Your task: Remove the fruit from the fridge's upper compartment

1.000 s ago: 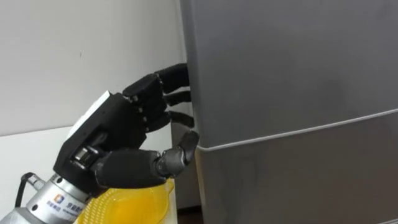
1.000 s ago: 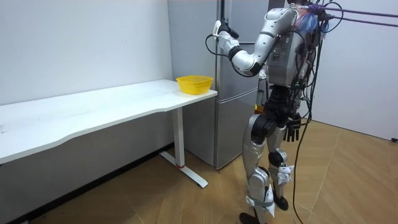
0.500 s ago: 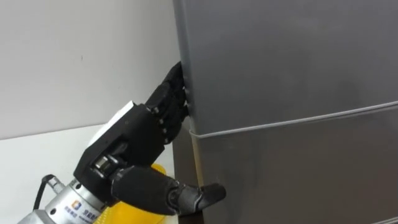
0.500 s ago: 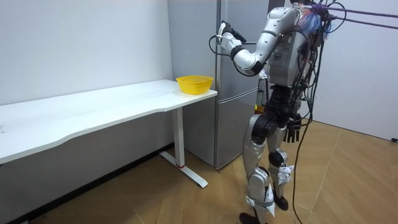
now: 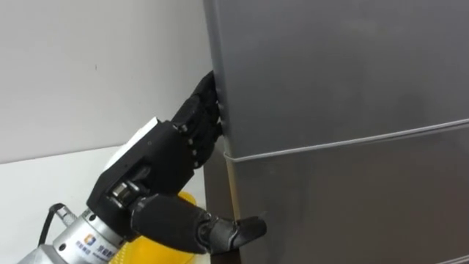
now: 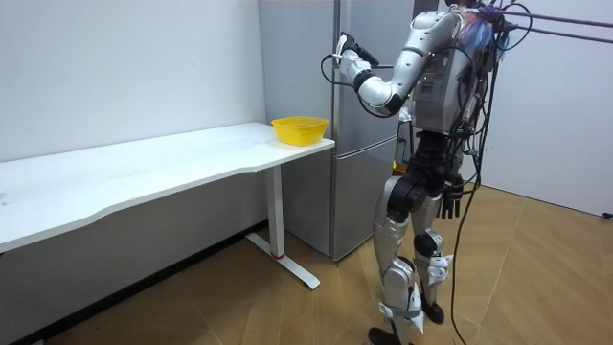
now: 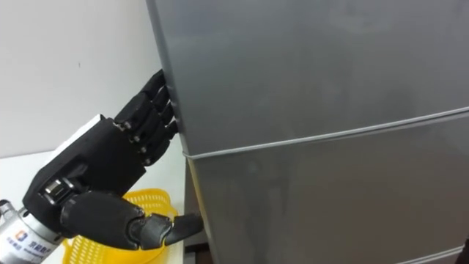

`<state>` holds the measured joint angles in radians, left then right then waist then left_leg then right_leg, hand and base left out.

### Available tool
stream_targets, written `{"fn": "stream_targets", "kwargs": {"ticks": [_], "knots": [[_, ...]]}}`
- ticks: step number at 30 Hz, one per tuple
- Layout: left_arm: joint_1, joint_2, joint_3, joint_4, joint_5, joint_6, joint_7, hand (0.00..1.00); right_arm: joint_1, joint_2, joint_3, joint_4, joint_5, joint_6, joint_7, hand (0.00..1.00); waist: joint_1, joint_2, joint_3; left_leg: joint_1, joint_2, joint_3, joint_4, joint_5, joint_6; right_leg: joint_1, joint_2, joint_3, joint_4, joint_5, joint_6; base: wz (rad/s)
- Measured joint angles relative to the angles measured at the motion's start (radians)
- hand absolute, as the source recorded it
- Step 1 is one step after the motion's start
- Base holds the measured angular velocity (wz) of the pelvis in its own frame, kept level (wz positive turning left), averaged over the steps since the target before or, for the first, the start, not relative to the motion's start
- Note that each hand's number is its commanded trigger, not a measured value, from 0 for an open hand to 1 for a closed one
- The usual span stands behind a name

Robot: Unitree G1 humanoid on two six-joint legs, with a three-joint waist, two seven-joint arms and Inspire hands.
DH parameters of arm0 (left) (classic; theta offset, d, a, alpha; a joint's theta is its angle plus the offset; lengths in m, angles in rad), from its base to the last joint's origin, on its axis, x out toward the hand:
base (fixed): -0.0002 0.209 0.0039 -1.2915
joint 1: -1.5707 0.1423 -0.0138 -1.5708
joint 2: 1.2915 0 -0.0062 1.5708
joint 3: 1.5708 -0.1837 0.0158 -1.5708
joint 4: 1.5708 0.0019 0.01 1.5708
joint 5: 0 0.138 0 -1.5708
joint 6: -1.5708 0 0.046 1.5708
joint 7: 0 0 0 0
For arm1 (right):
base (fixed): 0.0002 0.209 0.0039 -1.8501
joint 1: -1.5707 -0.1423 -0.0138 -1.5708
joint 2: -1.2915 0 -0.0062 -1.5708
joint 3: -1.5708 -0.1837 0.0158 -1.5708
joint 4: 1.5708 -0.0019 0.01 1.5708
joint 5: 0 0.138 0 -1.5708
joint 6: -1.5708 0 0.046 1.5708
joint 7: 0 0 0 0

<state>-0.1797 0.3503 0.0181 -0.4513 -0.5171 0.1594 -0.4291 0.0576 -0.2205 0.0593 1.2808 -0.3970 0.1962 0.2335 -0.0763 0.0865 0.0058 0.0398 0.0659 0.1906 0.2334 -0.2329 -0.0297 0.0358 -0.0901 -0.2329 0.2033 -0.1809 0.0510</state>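
Reaching behind the upper door's left edge is the left hand.

Bright, even room light leaves a soft sheen on the fridge door.

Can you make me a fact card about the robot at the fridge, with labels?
Robot stands: facing the grey fridge, beside the end of the white table
Left robot hand: raised to the left edge of the upper fridge door
Right robot hand: hanging by its side
Upper fridge door: looks closed
On the table: yellow bowl, at the end nearest the fridge
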Motion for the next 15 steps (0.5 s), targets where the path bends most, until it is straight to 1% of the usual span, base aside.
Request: {"fn": "stream_targets", "kwargs": {"ticks": [2, 5, 11, 15], "knots": [[-0.001, 0.000, 0.006, 0.000, 0.000, 0.002, 0.002, 1.00, 0.000, -0.001, 0.000, 0.000, 0.000, 0.002, 0.004, 0.00, 0.000, -0.001, -0.0003, 0.000, 0.000, 0.001, 0.000, 0.000, 0.000, -0.001, 0.000, 0.001, 0.000, 0.000, 0.000, 0.00], [-0.001, 0.000, 0.038, 0.000, -0.002, 0.008, 0.017, 1.00, 0.001, -0.003, 0.000, -0.003, -0.002, 0.005, 0.011, 0.00, 0.000, 0.000, -0.0007, -0.003, -0.001, 0.002, -0.001, 0.000, 0.000, -0.001, 0.000, 0.002, -0.003, 0.001, 0.001, 0.01], [-0.017, 0.002, 0.050, 0.000, -0.004, 0.009, 0.024, 1.00, 0.000, -0.009, 0.000, -0.010, -0.007, 0.015, 0.034, 0.00, 0.000, -0.001, -0.0017, -0.009, -0.003, 0.002, -0.001, 0.001, 0.001, -0.001, -0.001, 0.019, -0.004, 0.001, 0.002, 0.07], [-0.033, 0.001, 0.059, 0.000, -0.016, 0.017, 0.034, 1.00, 0.000, -0.015, 0.000, -0.010, -0.024, 0.015, 0.042, 0.00, 0.000, -0.002, -0.0018, -0.008, -0.005, 0.001, -0.001, 0.002, 0.002, 0.000, -0.001, 0.035, -0.004, 0.001, 0.002, 0.04]]}}
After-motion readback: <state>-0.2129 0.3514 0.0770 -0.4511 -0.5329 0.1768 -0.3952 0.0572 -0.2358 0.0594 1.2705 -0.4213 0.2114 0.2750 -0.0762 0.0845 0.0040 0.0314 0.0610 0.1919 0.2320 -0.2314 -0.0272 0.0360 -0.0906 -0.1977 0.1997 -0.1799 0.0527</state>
